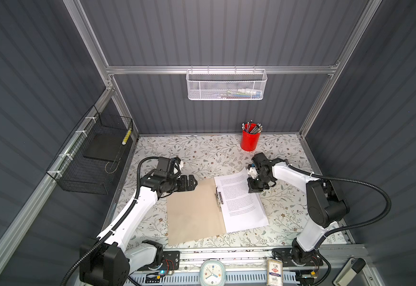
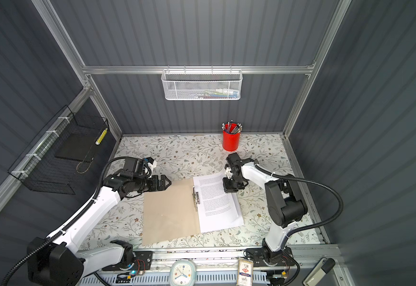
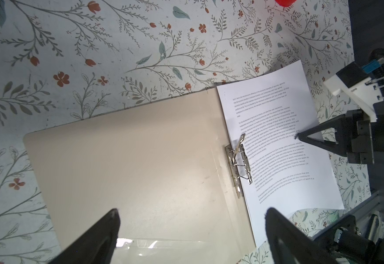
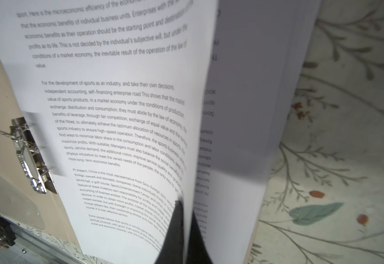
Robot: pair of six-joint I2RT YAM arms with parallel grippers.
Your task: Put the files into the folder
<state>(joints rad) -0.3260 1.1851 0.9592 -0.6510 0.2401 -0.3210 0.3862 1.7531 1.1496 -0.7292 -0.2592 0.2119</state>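
- Dark grey ribbed walls close in a floral-printed tabletop (image 1: pixel 202 153). A red pen cup (image 1: pixel 250 140) stands near its back edge.
- On the middle of that tabletop the folder (image 1: pixel 192 210) lies open and flat with its tan inner side up. Its metal clip (image 1: pixel 219 199) runs along the spine.
- The files (image 1: pixel 241 205) sit as a stack of printed white sheets on the right half of the folder, and their left edge meets the clip. I cannot tell whether the clip is pressing down on them.
- My right gripper (image 4: pixel 179 205) is pressed together on the right edge of the top sheet, about midway along that side. In my right wrist view that sheet rises and curls away from the sheets beneath it, which lie flat.
- In my left wrist view the same right gripper (image 3: pixel 297 136) shows as one dark tip meeting the paper's edge.
- My left gripper (image 1: pixel 194 183) is spread wide and holds nothing. It hovers by the folder's far left corner.
- My left wrist view looks down between its two dark fingers at the bare left half of the folder (image 3: pixel 140 160).
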